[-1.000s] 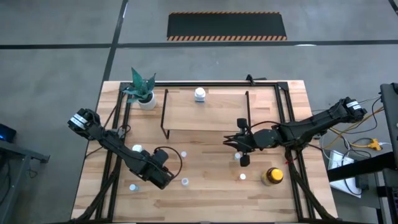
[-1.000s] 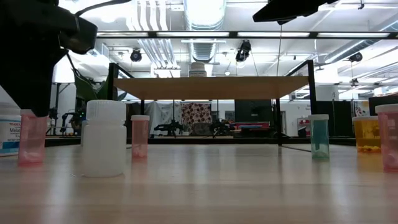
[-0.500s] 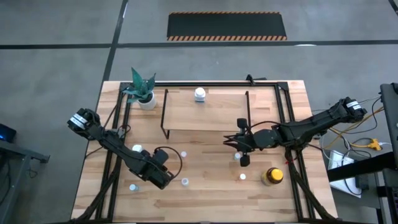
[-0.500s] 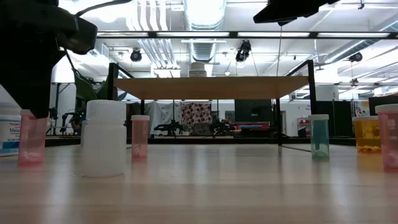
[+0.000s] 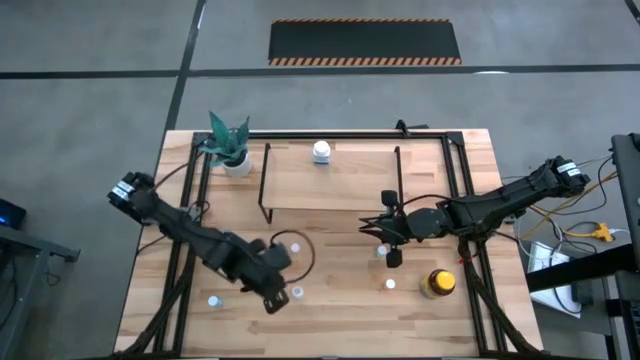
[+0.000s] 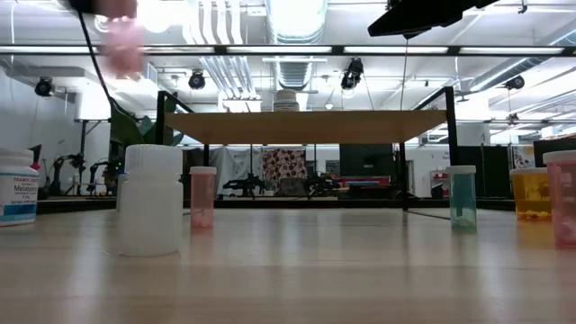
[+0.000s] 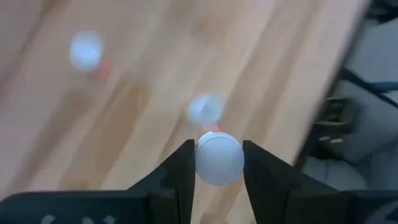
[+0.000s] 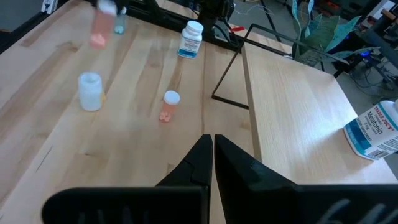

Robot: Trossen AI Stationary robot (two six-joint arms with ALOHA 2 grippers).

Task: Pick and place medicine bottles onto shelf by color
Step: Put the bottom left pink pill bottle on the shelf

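Observation:
My left gripper is shut on a small pink bottle with a white cap, high above the table's near left part. Other medicine bottles stand on the table: a white one, a pink one, a teal one and an amber one. A white bottle stands on the light-wood shelf. My right gripper hangs shut above the table in front of the shelf's right end, holding nothing. My left gripper pinches the pink bottle between its two fingers at the white cap. The fingers slant down from above. The bottle is lifted clear of the table and hangs below the fingers.
A potted plant stands at the far left corner. A blue-labelled white bottle stands at the left. Small bottles stand close under the left arm, others near the right gripper. Black frame rods run along both table sides.
My left gripper has risen steeply with the pink bottle, which stood on the table a second ago and now hangs clear of it. The gripper has also rolled and drifted a little toward the table's near right. The right arm has kept still.

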